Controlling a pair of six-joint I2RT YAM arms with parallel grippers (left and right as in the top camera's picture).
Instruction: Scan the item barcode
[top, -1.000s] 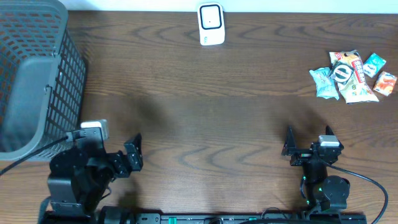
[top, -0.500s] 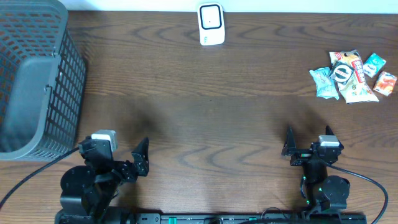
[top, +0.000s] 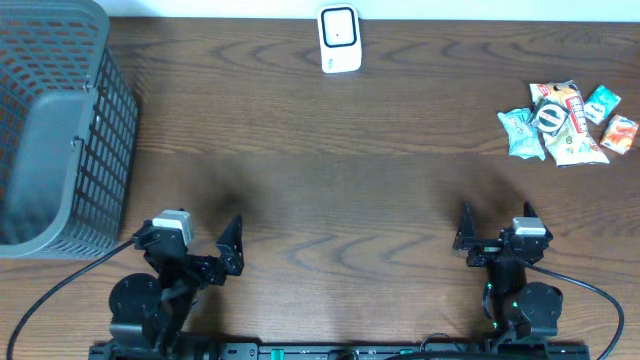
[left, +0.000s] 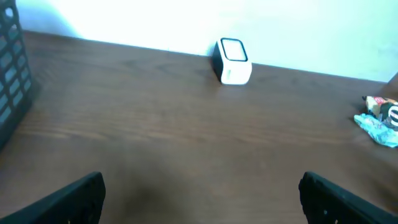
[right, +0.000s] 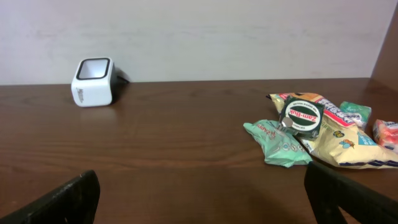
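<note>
Scanner one; basket one; snack pile one.

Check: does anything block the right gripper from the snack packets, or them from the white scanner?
Nothing visible does. Bare dark wooden table lies between the open right gripper and the pile of colourful snack packets, and between that pile and the white box-shaped scanner.
</note>
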